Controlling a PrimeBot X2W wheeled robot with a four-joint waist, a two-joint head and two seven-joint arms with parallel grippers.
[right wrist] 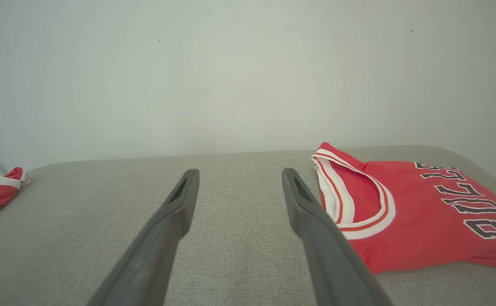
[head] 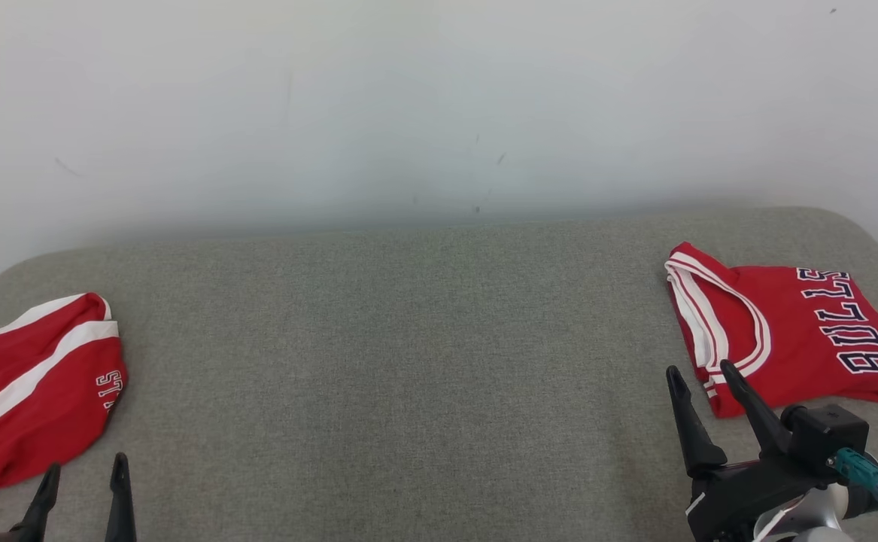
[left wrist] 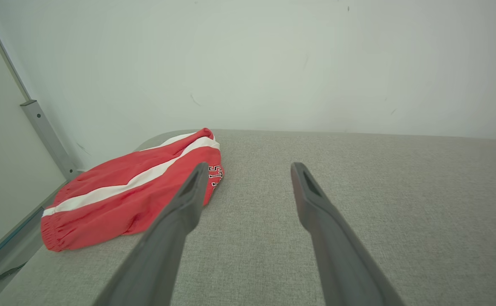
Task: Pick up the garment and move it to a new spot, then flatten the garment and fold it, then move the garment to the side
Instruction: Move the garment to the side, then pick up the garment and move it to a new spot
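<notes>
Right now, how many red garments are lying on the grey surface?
2. The red shorts lie at the left edge; the folded red jersey lies at the far right. None seems hidden.

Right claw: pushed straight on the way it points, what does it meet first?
Probably the bare grey pad, then the wall. The jersey lies just right of the right claw's line, likely missed, though depth is unclear.
</notes>
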